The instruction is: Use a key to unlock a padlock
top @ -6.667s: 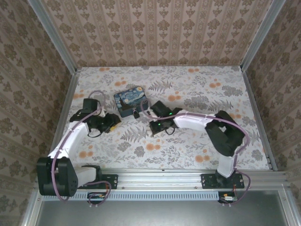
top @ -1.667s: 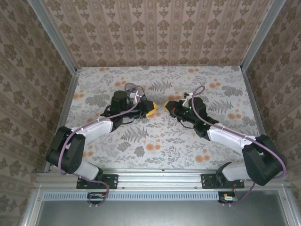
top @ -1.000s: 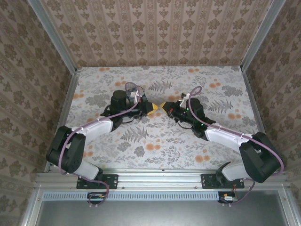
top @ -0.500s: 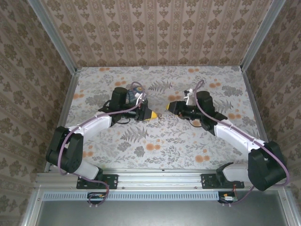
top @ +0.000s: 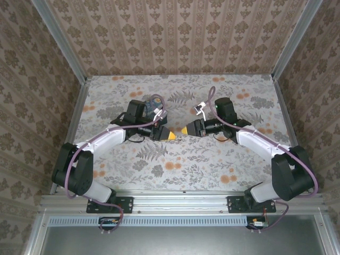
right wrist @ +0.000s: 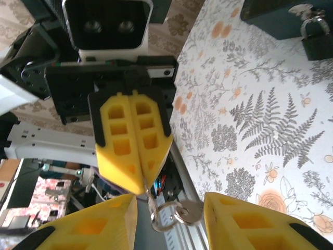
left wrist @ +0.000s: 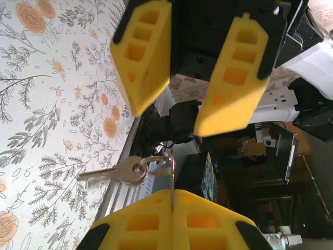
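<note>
My left gripper [top: 170,136] is closed on one key [left wrist: 156,160], and the ring with a second key [left wrist: 117,172] hangs from it, just ahead of this gripper's tips. My right gripper [top: 185,130] faces the left gripper tip to tip, partly open and empty. The padlock [right wrist: 315,41] hangs on the latch of the dark blue box, below the left gripper.

In the left wrist view, one key [left wrist: 130,171] enters the closed jaws of the left gripper [left wrist: 171,194], so we cannot see the pinched part. In the right wrist view the padlock [right wrist: 316,46] is cut by the right edge, the dark blue box [right wrist: 273,14] by the top edge.
</note>
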Controlling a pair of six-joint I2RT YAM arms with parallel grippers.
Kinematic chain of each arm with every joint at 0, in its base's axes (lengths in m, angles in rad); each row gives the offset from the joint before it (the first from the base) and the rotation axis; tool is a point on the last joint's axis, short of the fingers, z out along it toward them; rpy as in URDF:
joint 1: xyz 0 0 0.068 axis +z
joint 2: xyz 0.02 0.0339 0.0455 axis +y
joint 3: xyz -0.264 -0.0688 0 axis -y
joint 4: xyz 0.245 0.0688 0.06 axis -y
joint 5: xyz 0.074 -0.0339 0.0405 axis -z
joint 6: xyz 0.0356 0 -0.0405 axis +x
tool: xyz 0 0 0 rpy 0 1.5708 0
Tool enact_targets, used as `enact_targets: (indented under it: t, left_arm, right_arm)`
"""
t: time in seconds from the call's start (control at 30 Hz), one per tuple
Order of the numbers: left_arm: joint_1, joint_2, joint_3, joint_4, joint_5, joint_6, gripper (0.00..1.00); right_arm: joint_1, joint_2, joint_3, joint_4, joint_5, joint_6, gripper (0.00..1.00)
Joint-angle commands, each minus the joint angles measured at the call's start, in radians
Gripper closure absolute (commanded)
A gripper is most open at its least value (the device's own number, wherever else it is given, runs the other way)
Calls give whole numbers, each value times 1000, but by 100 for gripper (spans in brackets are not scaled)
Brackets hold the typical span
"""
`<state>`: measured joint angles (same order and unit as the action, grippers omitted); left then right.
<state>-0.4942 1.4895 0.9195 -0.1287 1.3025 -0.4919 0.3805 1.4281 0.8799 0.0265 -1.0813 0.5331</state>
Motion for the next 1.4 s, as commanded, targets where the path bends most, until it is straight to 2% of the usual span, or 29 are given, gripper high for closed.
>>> enact_targets:
  t: [0.0,0.1,0.33,0.63,1.03,1.13,1.2,1.3,1.33,1.37]
  left_arm:
    - [13,-20,21,-6,33,33,100]
    - [16,-22,20,1,33,28,100]
    - [19,-38,3,30,38,11,100]
    - [25,-52,-31,86,37,-28,100]
    - [20,-50,-43,137,40,-62,100]
    - [18,-49,-47,140,38,-62,100]
    - [20,-46,-50,138,32,-62,100]
    - [26,-43,-54,136,17,-66,100]
    - [32,-44,-54,129,1,-69,97]
    - [47,-46,-58,125,-9,-69,89]
  right_arm:
    - [24,0,4,27,-65,-25,61]
    - [32,-1,-23,91,-61,19,61]
    - [61,11,-20,113,-43,34,66]
    - [69,26,-36,165,-39,65,83]
    - [81,40,-49,242,-34,111,84]
    - [85,42,-51,262,-34,123,90]
    - [90,38,-60,286,-31,128,100]
    - [90,14,-97,370,-39,157,100]
    - [90,5,-103,371,-35,154,100]
    - [90,-5,-109,357,-24,145,100]
